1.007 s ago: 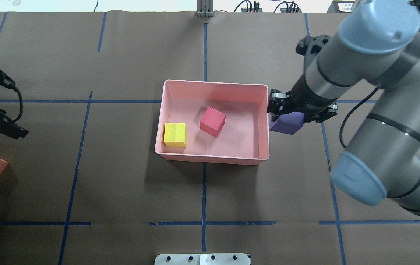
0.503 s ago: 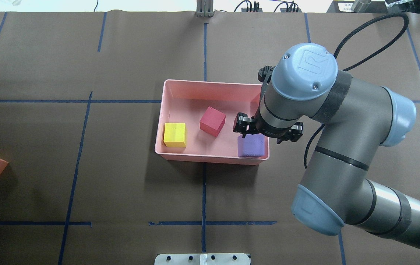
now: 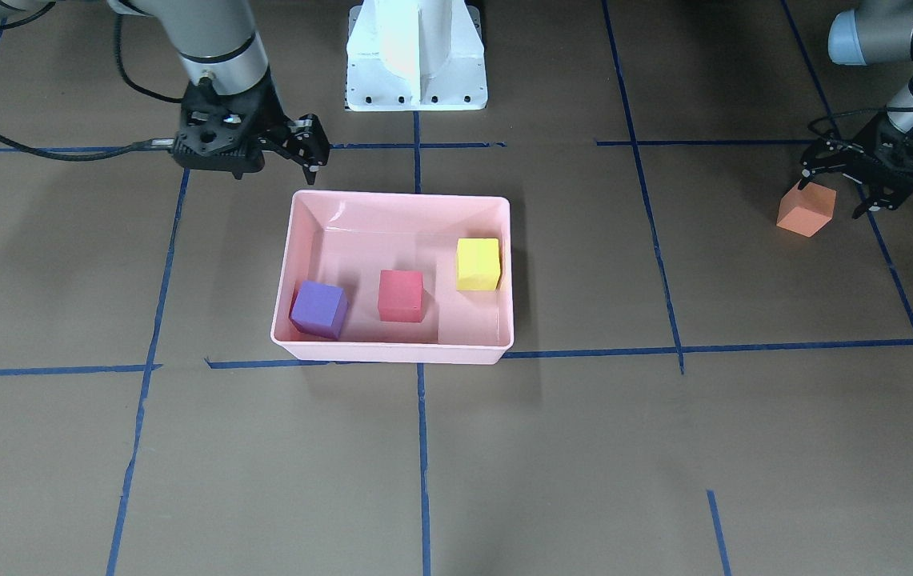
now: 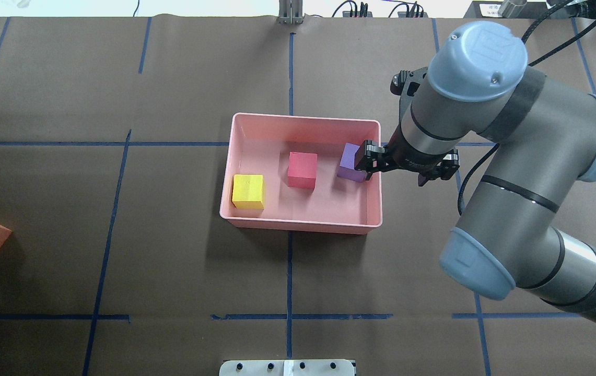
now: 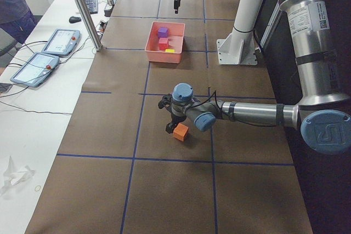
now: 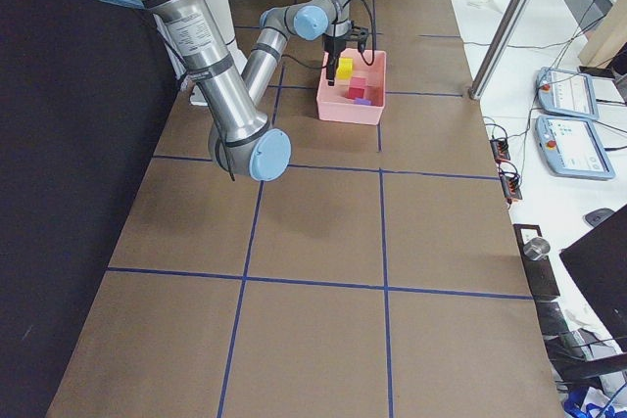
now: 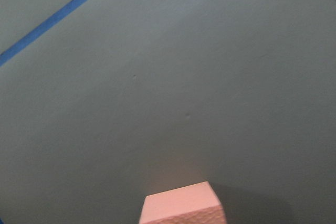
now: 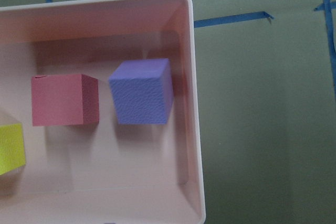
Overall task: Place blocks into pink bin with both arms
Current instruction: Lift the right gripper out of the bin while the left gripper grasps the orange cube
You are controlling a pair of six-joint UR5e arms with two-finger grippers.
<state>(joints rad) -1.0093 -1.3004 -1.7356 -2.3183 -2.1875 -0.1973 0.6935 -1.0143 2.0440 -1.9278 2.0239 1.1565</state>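
The pink bin stands mid-table and holds the yellow-green block, the red block and the purple block. In the front view the bin shows the purple block at its corner farthest from the robot. My right gripper is open and empty above the bin's right rim. The right wrist view looks down on the purple block. The orange block lies on the table far to my left. My left gripper is open, low over it, fingers straddling its edge.
The white pedestal base stands behind the bin. Blue tape lines cross the brown table cover. A side bench with tablets and a metal post runs along the far table edge. My right arm's elbow hangs over the table's right half.
My right gripper carried the purple block over the bin, let it go and pulled back over the right rim. The red block now sits square. My left gripper dropped toward the orange block.
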